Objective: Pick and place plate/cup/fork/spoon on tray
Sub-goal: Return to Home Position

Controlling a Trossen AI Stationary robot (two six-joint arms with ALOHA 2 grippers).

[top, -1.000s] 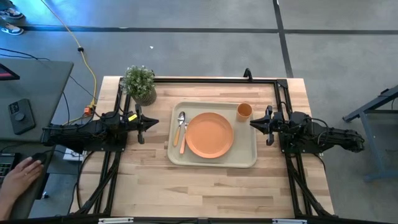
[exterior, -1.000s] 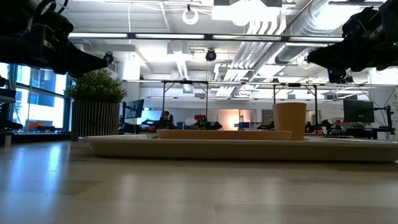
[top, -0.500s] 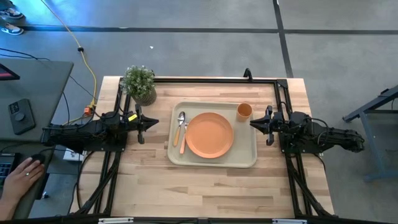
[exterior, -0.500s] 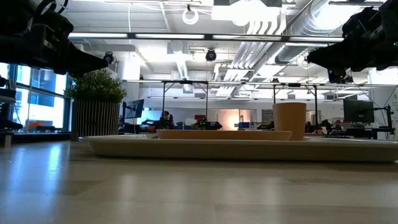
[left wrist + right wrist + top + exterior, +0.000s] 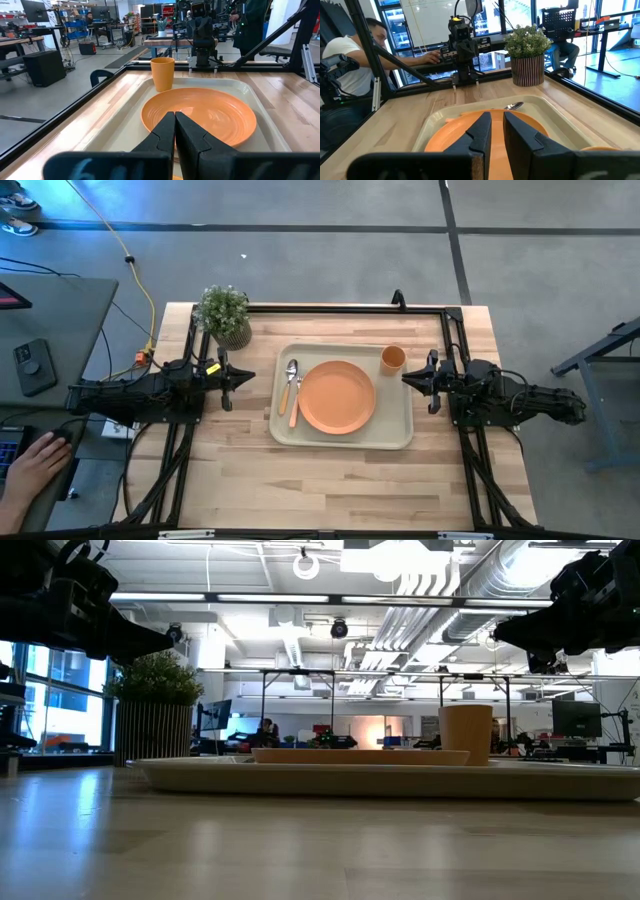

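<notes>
We find the left gripper [image 5: 240, 378] hanging empty just off the tray's left edge, its two dark fingers [image 5: 165, 131] pressed flat together in the left wrist view with nothing between them. Opposite, the right gripper [image 5: 408, 378] waits just off the tray's right edge, its fingers [image 5: 481, 131] drawn near each other with only a thin slit left, and it too holds nothing. Compared with a second ago, neither arm has shifted, and nothing on the table has moved; the only change is a person's hand [image 5: 36, 465] at the far left, off the table, which has slid a little. Between the grippers lies the beige tray [image 5: 400, 438] in the middle of the wooden table [image 5: 330, 490]. On it the orange plate [image 5: 337, 397] sits at the centre, the spoon [image 5: 289, 380] and the fork [image 5: 296, 400] lie side by side along the plate's left, and the cup [image 5: 392, 359] stands upright in the tray's far right corner. A small potted plant [image 5: 224, 315] stands near the table's far left corner, apart from the tray. We judge the task finished: all four pieces rest on the tray and both arms appear parked.
</notes>
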